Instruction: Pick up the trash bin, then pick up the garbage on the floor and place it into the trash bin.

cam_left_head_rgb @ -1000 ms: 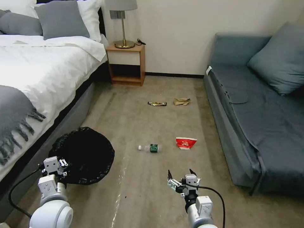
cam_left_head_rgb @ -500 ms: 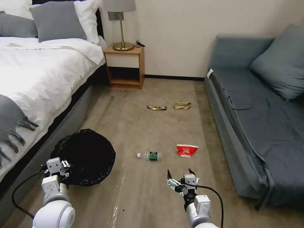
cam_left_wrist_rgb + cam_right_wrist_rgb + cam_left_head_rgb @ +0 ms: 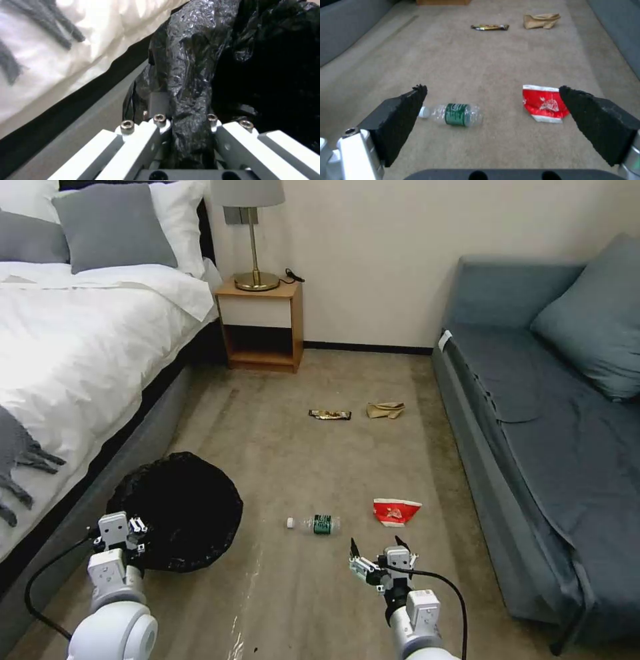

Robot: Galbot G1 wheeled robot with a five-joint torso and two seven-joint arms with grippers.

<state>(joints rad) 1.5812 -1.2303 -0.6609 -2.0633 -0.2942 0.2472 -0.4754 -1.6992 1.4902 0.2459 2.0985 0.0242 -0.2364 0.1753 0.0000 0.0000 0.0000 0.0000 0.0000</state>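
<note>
My left end effector [image 3: 135,526] is clamped on the crinkled black plastic bag liner [image 3: 190,82] at the rim of the small round trash bin [image 3: 177,510], which I hold beside the white bed [image 3: 80,347]; its dark inside hides whether it contains anything. My right end effector [image 3: 493,120] hangs with its black pads spread apart. On the carpet floor [image 3: 280,453] lie the clear bottle with a green label [image 3: 451,115], the red-white snack bag [image 3: 545,103], and, farther off, the gold-brown candy wrapper [image 3: 490,27] and tan paper wad [image 3: 540,20].
</note>
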